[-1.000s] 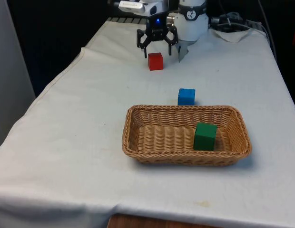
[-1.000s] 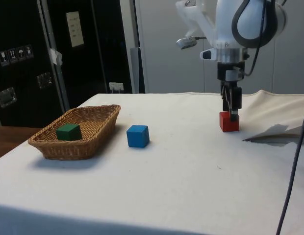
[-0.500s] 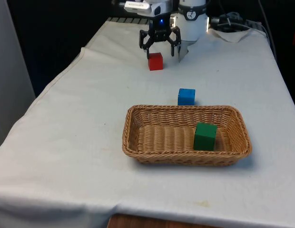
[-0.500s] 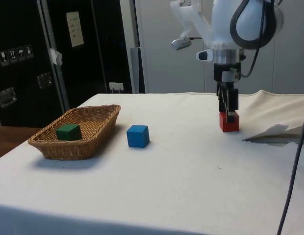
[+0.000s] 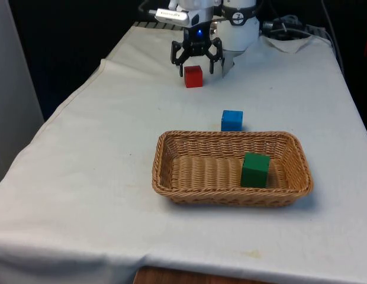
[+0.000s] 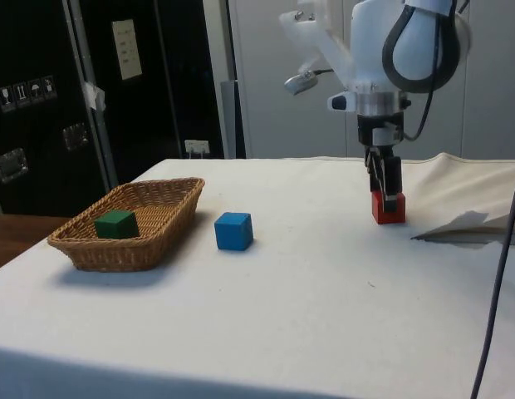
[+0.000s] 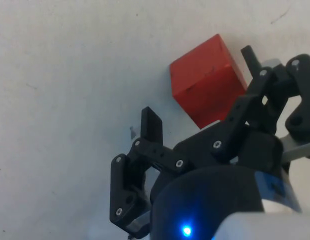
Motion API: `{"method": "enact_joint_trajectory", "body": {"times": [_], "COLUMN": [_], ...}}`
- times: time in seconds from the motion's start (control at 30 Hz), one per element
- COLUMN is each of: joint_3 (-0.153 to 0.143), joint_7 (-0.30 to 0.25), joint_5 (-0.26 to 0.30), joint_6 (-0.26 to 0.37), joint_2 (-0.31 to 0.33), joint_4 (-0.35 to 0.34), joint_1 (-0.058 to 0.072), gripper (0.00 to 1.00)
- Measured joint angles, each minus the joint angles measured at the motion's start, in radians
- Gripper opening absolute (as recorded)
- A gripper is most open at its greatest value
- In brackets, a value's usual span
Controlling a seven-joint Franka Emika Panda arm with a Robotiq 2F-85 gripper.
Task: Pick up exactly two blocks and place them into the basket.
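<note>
Three wooden cubes show in the front view: a small red wooden cube [image 5: 193,76] far up the white-clothed table [image 5: 95,154], a blue wooden cube [image 5: 232,120] just beyond the far rim of the rectangular woven wicker basket [image 5: 171,171], and a green wooden cube [image 5: 255,170] inside the basket toward the front view's right. Wide bare cloth lies on the front view's left of the basket and between the basket and the table's near edge. The black two-finger gripper [image 5: 195,57] hangs just behind and above the red cube, fingers spread.

From the side view, the gripper [image 6: 389,193] points straight down from the white arm [image 6: 382,50], its tips level with the red cube [image 6: 389,208]. The blue cube [image 6: 233,231] stands near the basket [image 6: 149,229]; open cloth separates it from the red one.

In the wrist view, the red cube [image 7: 207,80] sits between the spread fingers [image 7: 152,126].
</note>
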Motion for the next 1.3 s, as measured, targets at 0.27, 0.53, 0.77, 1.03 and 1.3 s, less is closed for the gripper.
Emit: {"method": "enact_joint_trajectory", "body": {"times": [0.27,0.53,0.77,1.03,1.3], "joint_3": [0.006,0.011,0.011,0.027,0.049], "joint_7": [0.001,0.004,0.004,0.016,0.030], "joint_5": [0.000,0.000,0.000,0.000,0.000], "joint_6": [0.003,0.009,0.009,0.002,-0.077], "joint_2": [0.030,0.043,0.043,0.015,-0.057], "joint_4": [0.010,0.013,0.013,0.023,0.061], "joint_1": [0.000,0.000,0.000,0.000,0.000], "gripper": [0.56,0.01,0.02,0.02,0.02]}}
